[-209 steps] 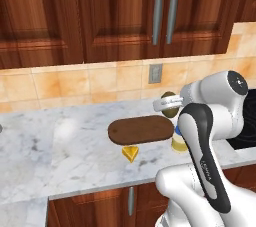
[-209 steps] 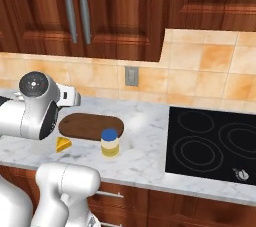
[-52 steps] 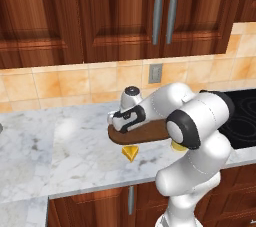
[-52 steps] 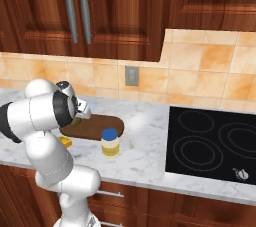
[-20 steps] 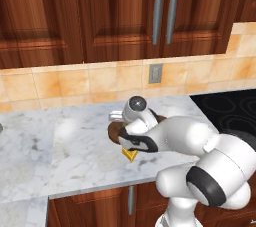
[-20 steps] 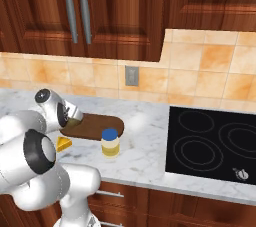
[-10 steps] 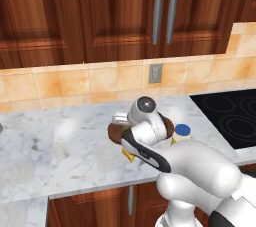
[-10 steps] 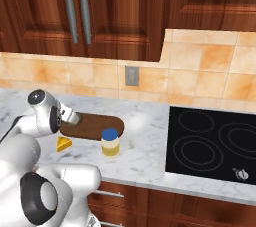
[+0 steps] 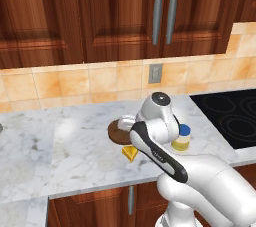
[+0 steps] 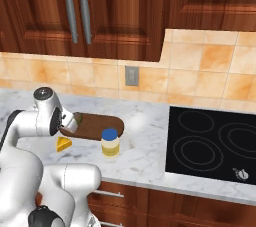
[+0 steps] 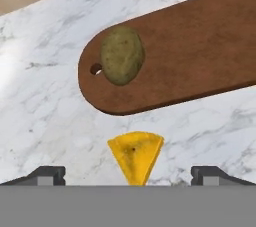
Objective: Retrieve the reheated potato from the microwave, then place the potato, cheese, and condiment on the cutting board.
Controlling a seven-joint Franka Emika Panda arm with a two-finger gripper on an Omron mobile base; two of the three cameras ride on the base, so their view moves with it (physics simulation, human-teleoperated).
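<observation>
The potato (image 11: 122, 55) lies on the cutting board (image 11: 200, 51), at the board's end with the small hole, in the upper left-centre of the hand view. It rests free, with nothing gripping it. So the retrieval and first placement look done.

The cheese (image 11: 136, 155) sits on the marble counter (image 11: 45, 116), just beside the board's near edge but apart from it, at lower centre of the hand view. In the left base view the cheese (image 9: 130, 153) shows as a yellow corner at centre frame, partly hidden by the arm. In the right base view the cheese (image 10: 63, 144) lies lower left, below the board (image 10: 100, 125).

Change over the last seconds: the arm has shifted a little to the right, with the hand still high above the board's holed end. The gripper (image 11: 128, 173) has its jaws spread wide and empty, one tip on each side of the wedge at the bottom edge of the hand view. Nothing on the counter has shifted.

The condiment (image 10: 110, 143) stands upright on the counter at lower centre of the right base view, just beside the board's right end, off the board.

Judgement: the cheese pick is next; the condiment follows.
</observation>
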